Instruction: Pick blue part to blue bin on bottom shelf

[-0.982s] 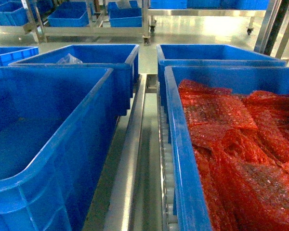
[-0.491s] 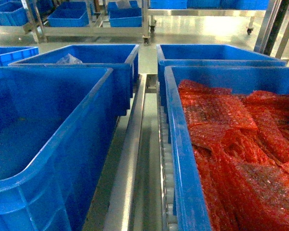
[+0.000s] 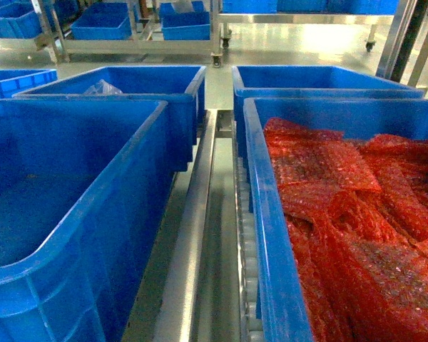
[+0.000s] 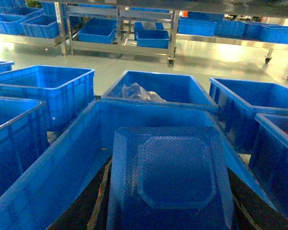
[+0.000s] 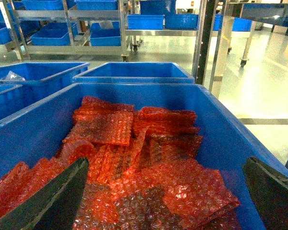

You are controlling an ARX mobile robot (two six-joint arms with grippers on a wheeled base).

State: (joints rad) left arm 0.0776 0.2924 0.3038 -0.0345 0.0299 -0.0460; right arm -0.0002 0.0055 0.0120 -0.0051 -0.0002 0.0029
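Holding a blue part (image 4: 170, 179), the left hand hangs over a blue bin (image 4: 67, 177); the right hand (image 5: 165, 191) gapes wide above red bubble wrap (image 5: 129, 163).

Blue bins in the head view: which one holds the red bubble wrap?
The near right bin, beside the steel rail. It is heaped with red bubble wrap; the near left bin looks bare inside, and the far left bin holds only clear plastic.

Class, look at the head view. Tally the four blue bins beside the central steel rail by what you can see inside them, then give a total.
Red bubble wrap: 1, front right bin
Clear plastic bag: 1, rear left bin
No contents visible: 2, front left bin, rear right bin
Total: 4
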